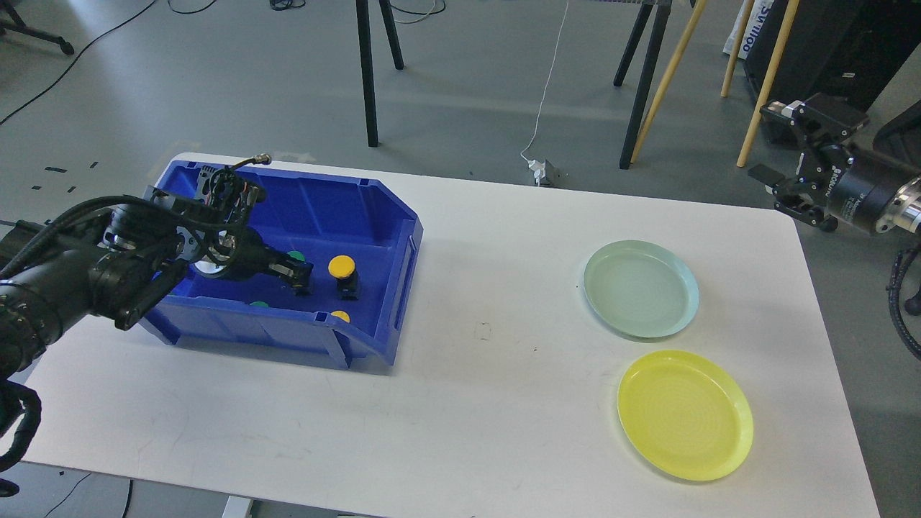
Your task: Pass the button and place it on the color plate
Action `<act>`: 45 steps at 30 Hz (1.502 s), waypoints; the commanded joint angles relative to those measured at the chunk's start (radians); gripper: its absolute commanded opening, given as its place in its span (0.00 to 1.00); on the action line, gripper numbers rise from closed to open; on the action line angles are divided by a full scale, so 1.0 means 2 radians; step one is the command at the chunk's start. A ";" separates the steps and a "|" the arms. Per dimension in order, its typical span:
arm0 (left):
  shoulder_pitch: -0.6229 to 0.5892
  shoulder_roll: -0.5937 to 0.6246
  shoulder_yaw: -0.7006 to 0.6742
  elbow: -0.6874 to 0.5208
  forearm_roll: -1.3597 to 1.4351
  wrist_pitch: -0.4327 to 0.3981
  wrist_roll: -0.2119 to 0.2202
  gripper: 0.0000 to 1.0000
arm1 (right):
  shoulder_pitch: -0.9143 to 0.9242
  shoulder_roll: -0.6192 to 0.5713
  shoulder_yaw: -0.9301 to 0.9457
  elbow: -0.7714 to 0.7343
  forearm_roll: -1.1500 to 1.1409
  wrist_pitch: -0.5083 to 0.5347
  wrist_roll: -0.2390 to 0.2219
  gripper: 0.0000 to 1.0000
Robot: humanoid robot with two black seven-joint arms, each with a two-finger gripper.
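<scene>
Inside the blue bin [374, 216], the left gripper [301, 277] reaches among two yellow buttons [342, 267] and two green buttons [296, 255]; its grip cannot be told. The right gripper [781, 183] hangs spread, empty, beyond two plates [640, 289]

Bin walls [403, 252] hem buttons; tabletop [489, 345] open toward plates.

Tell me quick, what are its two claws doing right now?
Left gripper: down inside the blue bin, too dark to tell.
Right gripper: open, holding nothing, off the table's far right.
</scene>
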State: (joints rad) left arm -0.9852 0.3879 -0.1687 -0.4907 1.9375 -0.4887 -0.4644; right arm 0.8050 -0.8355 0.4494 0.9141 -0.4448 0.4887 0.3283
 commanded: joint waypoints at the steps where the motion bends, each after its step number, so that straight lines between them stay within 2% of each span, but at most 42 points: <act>1: -0.003 0.012 -0.002 -0.005 0.000 0.000 -0.012 0.28 | 0.003 0.001 0.000 -0.001 0.000 0.000 -0.001 0.99; 6: -0.017 0.088 -0.005 -0.045 -0.023 0.000 -0.012 0.28 | 0.009 0.004 0.000 0.000 0.000 0.000 -0.001 0.99; 12: -0.046 0.176 -0.010 -0.149 -0.098 0.000 -0.012 0.29 | 0.020 0.011 0.002 0.000 0.001 -0.003 -0.001 0.99; 17: -0.107 0.195 -0.011 -0.203 -0.250 0.000 -0.012 0.30 | 0.031 0.023 0.007 0.001 0.003 -0.013 0.001 0.99; 20: -0.144 0.177 -0.016 -0.206 -0.333 0.000 -0.012 0.30 | 0.034 0.030 0.011 0.012 0.004 -0.021 0.000 0.99; 25: -0.184 0.102 -0.036 -0.197 -0.452 0.000 -0.012 0.30 | 0.033 0.046 0.039 0.051 0.008 -0.047 -0.001 0.99; 30: -0.201 0.022 -0.037 -0.172 -0.523 0.000 -0.012 0.30 | 0.034 0.081 0.071 0.054 0.014 -0.058 -0.002 0.99; 40: -0.205 -0.094 -0.037 -0.057 -0.565 0.000 -0.012 0.30 | 0.048 0.110 0.097 0.089 0.073 -0.062 -0.003 0.98; 45: -0.203 -0.107 -0.037 -0.045 -0.565 0.000 -0.012 0.30 | 0.057 0.116 0.099 0.091 0.085 -0.059 -0.003 0.98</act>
State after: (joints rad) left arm -1.3938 0.1841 -0.2420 -0.5885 0.8083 -0.4885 -0.4886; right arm 0.9075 -0.6098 0.6445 1.0933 -0.2815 0.3669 0.3221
